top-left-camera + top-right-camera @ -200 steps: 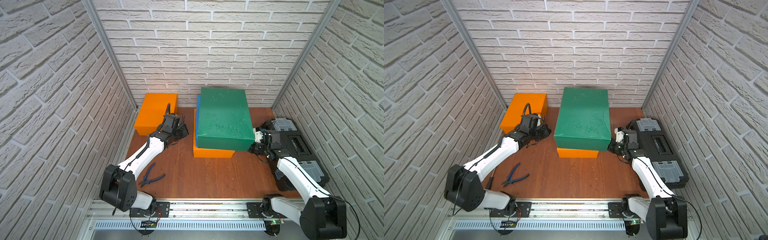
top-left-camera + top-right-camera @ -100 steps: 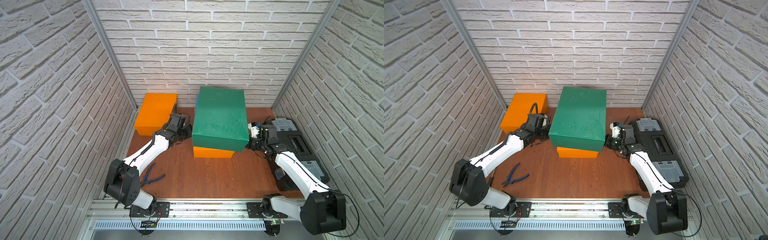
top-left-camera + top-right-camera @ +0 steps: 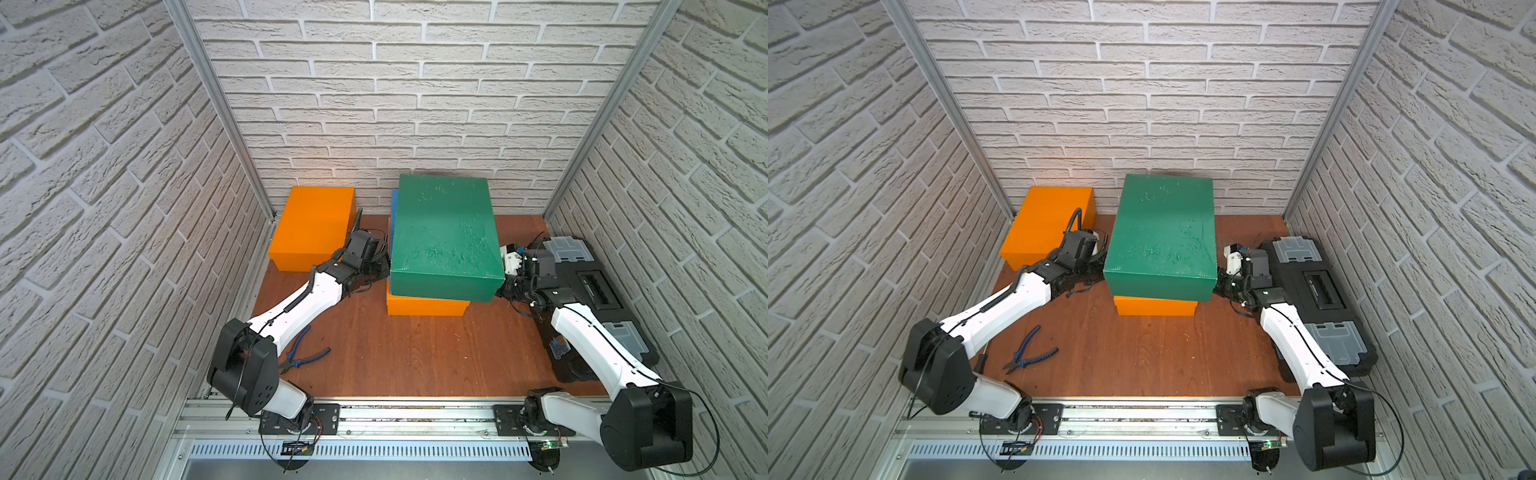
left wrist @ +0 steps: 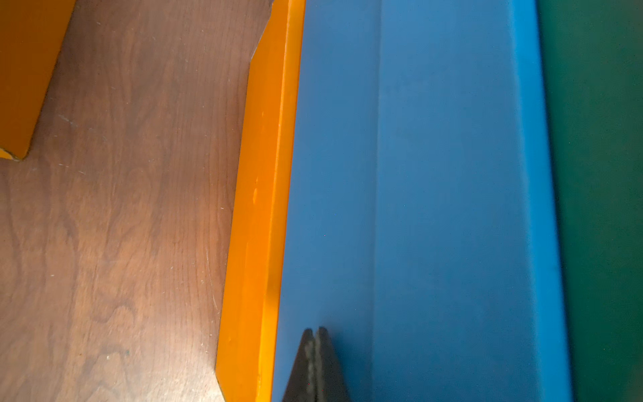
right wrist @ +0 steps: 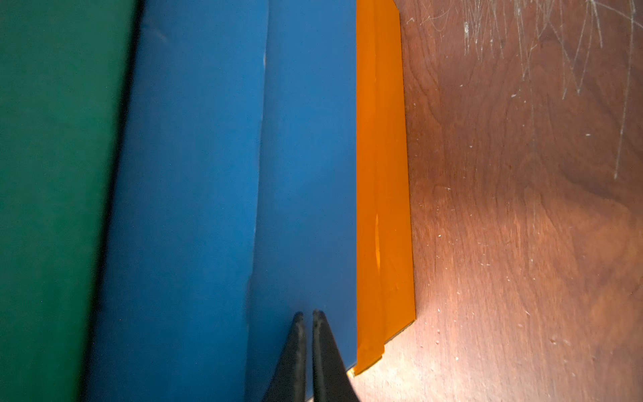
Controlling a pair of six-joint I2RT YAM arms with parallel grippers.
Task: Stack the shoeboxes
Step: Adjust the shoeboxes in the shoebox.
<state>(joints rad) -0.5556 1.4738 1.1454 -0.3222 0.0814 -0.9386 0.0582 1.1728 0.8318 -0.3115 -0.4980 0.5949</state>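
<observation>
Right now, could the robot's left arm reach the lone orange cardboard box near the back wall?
Probably yes. The lone orange cardboard box sits just beside the left gripper, with only bare wooden tabletop between. The shut gripper points at the blue cardboard box, though.

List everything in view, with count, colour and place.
Green box: 1, dark green, top of stack.
Blue box: 1, blue, under the green box.
Bottom box: 1, orange, under the blue box.
Loose box: 1, orange, back wall, left arm's side.
Pliers: 1, blue handles, beside the left arm.
Toolbox: 1, black, grey lids, right arm's side.
Table: 1, brown wood.
Left gripper: 1, black, shut, at the blue box's side.
Right gripper: 1, black, shut, at its opposite side.
</observation>
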